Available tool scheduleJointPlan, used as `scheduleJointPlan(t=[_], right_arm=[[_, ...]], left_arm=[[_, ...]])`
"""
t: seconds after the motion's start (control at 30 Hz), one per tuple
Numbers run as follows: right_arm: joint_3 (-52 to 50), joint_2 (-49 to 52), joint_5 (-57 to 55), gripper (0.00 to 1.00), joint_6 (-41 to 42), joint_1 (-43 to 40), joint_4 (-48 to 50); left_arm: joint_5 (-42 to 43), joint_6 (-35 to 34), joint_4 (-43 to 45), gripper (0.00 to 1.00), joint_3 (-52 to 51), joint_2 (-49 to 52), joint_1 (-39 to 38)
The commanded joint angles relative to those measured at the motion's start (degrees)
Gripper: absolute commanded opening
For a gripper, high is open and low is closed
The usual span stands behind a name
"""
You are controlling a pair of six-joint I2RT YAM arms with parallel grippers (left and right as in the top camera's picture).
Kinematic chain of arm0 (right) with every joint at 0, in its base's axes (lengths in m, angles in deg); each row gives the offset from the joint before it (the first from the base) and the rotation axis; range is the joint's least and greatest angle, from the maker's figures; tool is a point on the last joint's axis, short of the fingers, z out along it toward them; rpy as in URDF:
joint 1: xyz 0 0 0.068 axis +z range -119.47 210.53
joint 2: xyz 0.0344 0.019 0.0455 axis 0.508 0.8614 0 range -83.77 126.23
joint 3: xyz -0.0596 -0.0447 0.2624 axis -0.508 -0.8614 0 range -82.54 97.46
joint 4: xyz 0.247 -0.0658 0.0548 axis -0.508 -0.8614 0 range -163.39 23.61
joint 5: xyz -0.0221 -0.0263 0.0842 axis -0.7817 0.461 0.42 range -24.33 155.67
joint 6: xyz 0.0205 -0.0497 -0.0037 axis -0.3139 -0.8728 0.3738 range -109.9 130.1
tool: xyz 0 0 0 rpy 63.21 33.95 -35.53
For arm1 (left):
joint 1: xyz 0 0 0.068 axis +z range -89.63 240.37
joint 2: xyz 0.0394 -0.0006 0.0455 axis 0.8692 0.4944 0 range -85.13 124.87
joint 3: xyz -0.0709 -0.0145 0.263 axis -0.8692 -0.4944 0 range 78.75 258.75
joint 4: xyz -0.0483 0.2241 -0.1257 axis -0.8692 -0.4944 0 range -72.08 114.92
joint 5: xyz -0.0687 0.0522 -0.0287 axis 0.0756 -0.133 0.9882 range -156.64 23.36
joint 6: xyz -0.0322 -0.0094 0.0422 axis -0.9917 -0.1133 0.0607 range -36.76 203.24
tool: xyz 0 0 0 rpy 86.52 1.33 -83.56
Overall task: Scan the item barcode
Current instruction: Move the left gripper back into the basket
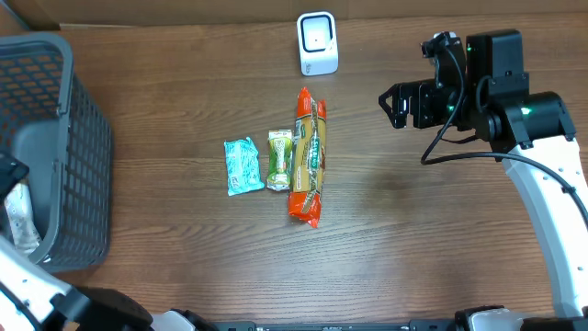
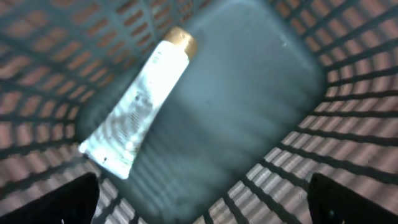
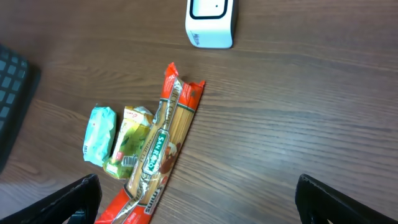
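Overhead view gives us the whole scene. A long orange and yellow spaghetti packet lies in the middle of the brown wooden table. A small green and yellow snack packet touches its left side, and a teal crinkled packet lies just beside that one. A white box-shaped scanner stands just beyond the far end of the spaghetti packet.

We judge that the step in hand is to fetch the white tube from the basket with the left gripper for scanning. To do it well, we think we should bring the left gripper over the middle of the tube. The wrist should turn so that the fingers close across the narrow width, not along the length. We then lift it level, present the barcode side to the scanner's face and hold it quiet. We cannot see where the barcode is.

The right gripper hovers with its fingers spread wide and nothing between them. The spaghetti packet is the item nearest to it, but well apart, to its left; in the right wrist view it lies left of the middle between the fingers.

The left gripper is also spread and empty, above the dark grey plastic mesh basket, where a white tube with a gold cap lies on the bottom.
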Motion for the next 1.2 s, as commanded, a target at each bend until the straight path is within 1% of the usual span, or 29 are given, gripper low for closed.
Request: scheduleJointPlan(t=[0.0, 0.1, 0.17, 0.23, 0.4, 0.57, 0.77, 1.0, 1.17], right_arm=[[1.22, -0.35, 0.35, 1.00, -0.26, -0.11, 0.07], [1.22, -0.35, 0.35, 1.00, -0.26, -0.11, 0.00], [1.22, -0.35, 0.33, 1.00, -0.26, -0.11, -0.02], [1.22, -0.35, 0.33, 1.00, -0.26, -0.11, -0.02], [1.22, -0.35, 0.31, 1.00, -0.26, -0.11, -0.13], [1.22, -0.35, 0.31, 1.00, -0.28, -0.11, -0.72], [1.22, -0.35, 0.31, 1.00, -0.28, -0.11, -0.85], [1.22, -0.35, 0.31, 1.00, -0.26, -0.11, -1.07], [1.22, -0.35, 0.50, 1.00, -0.22, -0.11, -1.14]], left_arm=[[-1.09, 5.35, 7.54, 0.98, -9.64, 1.05, -0.52], [-5.46, 5.57, 14.38, 0.99, -15.26, 2.36, -0.31], [-9.01, 5.64, 17.35, 1.00, -17.57, 3.67, -0.31], [-10.16, 7.96, 19.19, 1.00, -18.78, 5.27, -0.31], [-11.50, 13.68, 20.90, 0.99, -18.86, 9.14, -0.31], [-19.85, 14.73, 21.16, 1.00, -18.86, 12.98, -0.28], [-20.02, 14.73, 22.88, 1.00, -18.86, 17.38, 0.07], [-20.00, 15.02, 27.56, 0.99, -18.86, 20.33, 0.13], [-18.29, 15.21, 28.24, 1.00, -18.86, 23.50, 0.13]])
